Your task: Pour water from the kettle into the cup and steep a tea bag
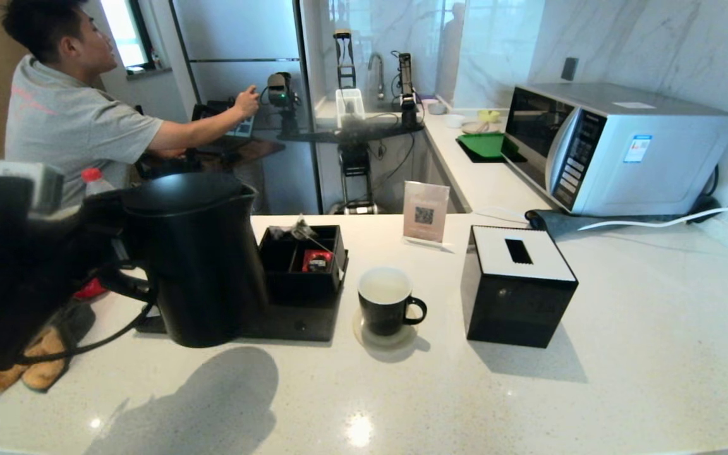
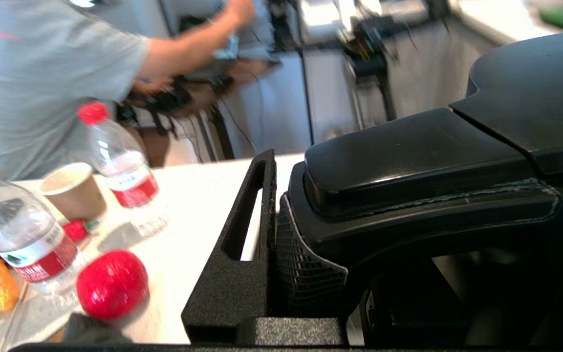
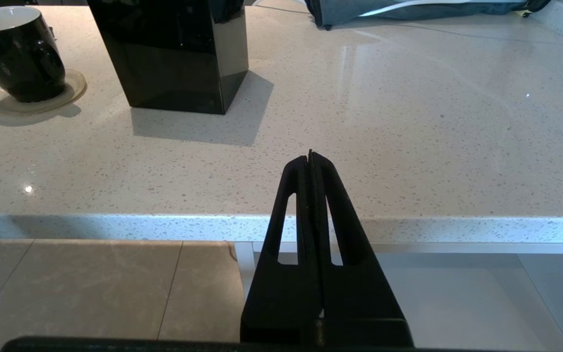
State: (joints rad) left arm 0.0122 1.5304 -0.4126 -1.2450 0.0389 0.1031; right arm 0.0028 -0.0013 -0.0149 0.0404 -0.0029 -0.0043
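Observation:
The tall black kettle (image 1: 193,259) stands upright over the left end of a black tray (image 1: 304,325). My left gripper (image 2: 350,230) is shut on its loop handle (image 2: 408,166); one finger (image 2: 242,234) shows, the other is hidden behind the handle. The black cup (image 1: 384,303) sits on a coaster right of the tray, its white inside looking pale; it also shows in the right wrist view as the cup (image 3: 15,54). A small pouch that looks like the tea bag (image 1: 299,229) lies in the black organiser box (image 1: 304,272). My right gripper (image 3: 310,156) is shut and empty at the counter's front edge.
A black tissue box (image 1: 519,284) stands right of the cup, with a card stand (image 1: 425,212) and a microwave (image 1: 610,145) behind. Left of the kettle are two red-capped bottles (image 2: 22,234), a tan paper cup (image 2: 74,190) and a red ball (image 2: 111,283). A person (image 1: 67,114) stands beyond.

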